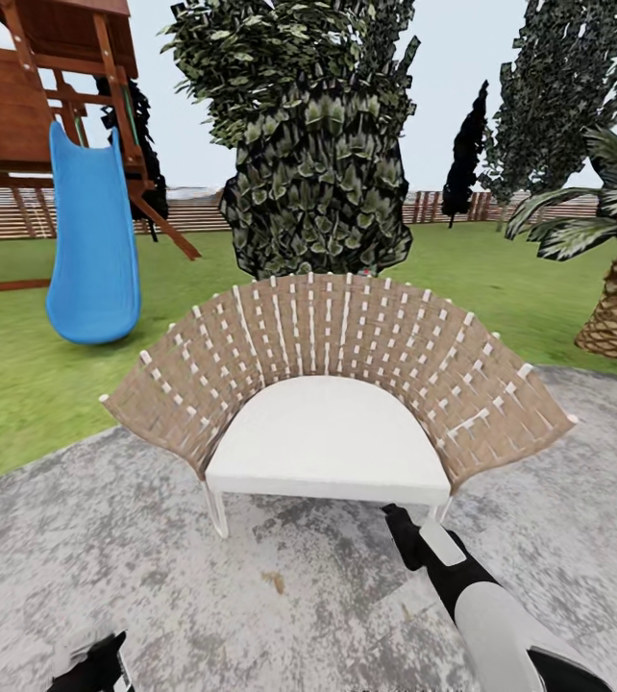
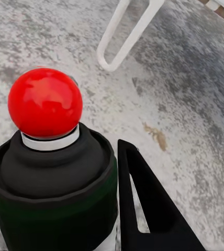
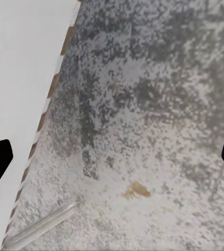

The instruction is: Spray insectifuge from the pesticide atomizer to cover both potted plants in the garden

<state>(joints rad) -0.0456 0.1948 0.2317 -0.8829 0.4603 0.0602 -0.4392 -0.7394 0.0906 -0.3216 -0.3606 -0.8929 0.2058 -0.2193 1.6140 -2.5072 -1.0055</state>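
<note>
Your left gripper [image 2: 65, 209] jaws clamp the pesticide atomizer [image 2: 49, 178] between them. Right gripper [image 3: 112, 157] jaws spread wide over grey patio [image 1: 299, 596], wicker chair [image 1: 333, 384] just ahead.

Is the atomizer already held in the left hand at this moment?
Yes: in the left wrist view the pesticide atomizer, red spray tip up, sits between the black fingers of the left hand.

Bright, even daylight — soft shadows, slightly blurry, wide-angle renders.
</note>
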